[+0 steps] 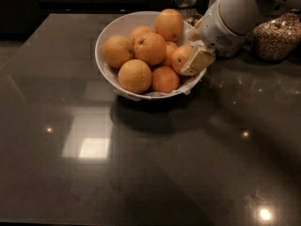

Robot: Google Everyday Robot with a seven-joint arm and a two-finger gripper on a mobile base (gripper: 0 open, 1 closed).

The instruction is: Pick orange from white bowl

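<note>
Finding one: the near finger, a pale flat pad, lies against the right flank of the orange. A second pale tip shows above it near the bowl rim. The two stand apart with the fruit partly between them; no squeeze on the skin is visible, so I record them as not yet closed.

Finding two: the gripper sits over the right side of the white bowl, its white arm coming in from the far right corner of the desk.

Finding three: the orange rests at the bowl's right side, pressed among its neighbours, with a larger orange stacked behind it and another just in front. The bowl stands near the far edge of the desk, glass jars of grain beside it at the far right.

Assessment: the fruit is likely firm, moderately heavy, with a smooth skin that may slip. Hold should be taken across its widest girth, pads on opposite flanks. A steep lift could nudge the neighbours.
</note>
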